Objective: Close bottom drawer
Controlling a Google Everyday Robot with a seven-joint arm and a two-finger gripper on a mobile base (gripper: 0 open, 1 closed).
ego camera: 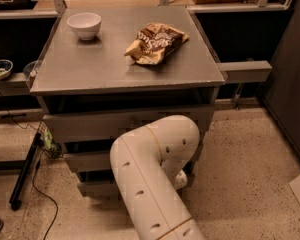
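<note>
The bottom drawer (pixel 96 188) is the lowest of three grey drawer fronts under the grey cabinet top (pixel 90 69). Only its left part and a bit of its right end show, and its knob is hidden. The middle drawer (pixel 87 161) and the wide top drawer (pixel 90 125) sit above it. My white arm (pixel 150 179) rises from the bottom edge and bends down in front of the drawers' right half. My gripper is hidden behind the arm, low near the bottom drawer's right side.
A white bowl (pixel 84 25) and a brown snack bag (pixel 155 43) lie on the cabinet top. A black pole and cable (pixel 25 176) lie on the floor at the left. A dark wall (pixel 290 84) stands at the right. Speckled floor (pixel 240 174) lies between them.
</note>
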